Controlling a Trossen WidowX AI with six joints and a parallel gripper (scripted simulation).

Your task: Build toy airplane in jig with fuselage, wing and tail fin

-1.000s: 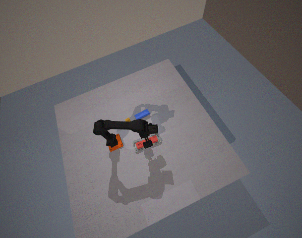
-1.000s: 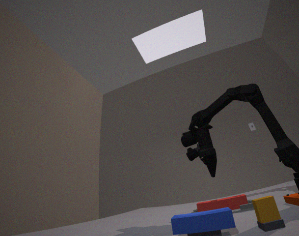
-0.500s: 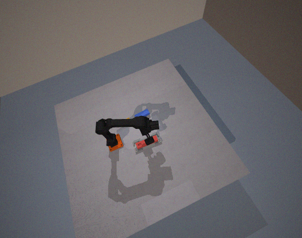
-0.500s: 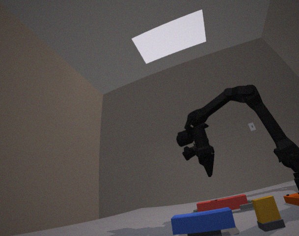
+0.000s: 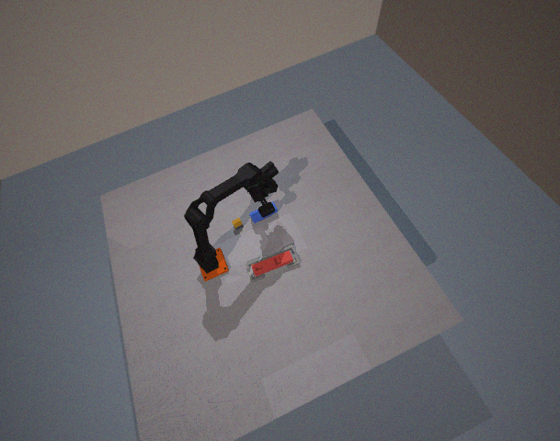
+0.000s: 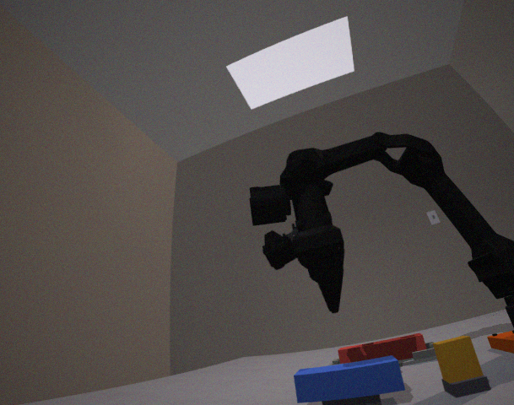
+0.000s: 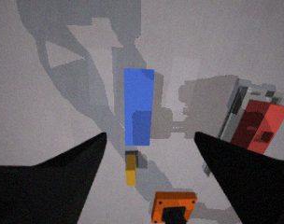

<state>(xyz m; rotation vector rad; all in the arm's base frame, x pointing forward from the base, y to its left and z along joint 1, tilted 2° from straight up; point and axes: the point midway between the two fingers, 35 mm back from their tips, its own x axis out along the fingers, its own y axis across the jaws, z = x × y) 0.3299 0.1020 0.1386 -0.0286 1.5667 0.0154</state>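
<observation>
Fuselage [image 5: 272,263] [image 6: 381,348] [image 7: 268,122] looks seated; I judge wing step now. Pincer [image 5: 267,209] [image 6: 334,310] [image 7: 151,135], open and empty, must lower onto wing [image 5: 257,216] [image 6: 348,380] [image 7: 138,93] beside fuselage.

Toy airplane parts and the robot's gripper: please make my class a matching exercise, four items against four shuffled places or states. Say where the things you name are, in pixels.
1. Red block-shaped fuselage [image 5: 272,263] [image 6: 381,348] [image 7: 261,123]
2. Long blue wing block [image 5: 257,217] [image 6: 348,379] [image 7: 138,93]
3. Small yellow tail fin [image 5: 236,222] [image 6: 458,359] [image 7: 131,170]
4. Black two-fingered gripper [image 5: 267,209] [image 6: 333,310] [image 7: 151,135]

A. on a dark grey holder, nearest the wing
B. open, holding nothing
C. in the grey jig [image 5: 296,258] [image 6: 424,355] [image 7: 228,114]
D. below the gripper, outside the jig

Pairs: 1-C, 2-D, 3-A, 4-B
</observation>
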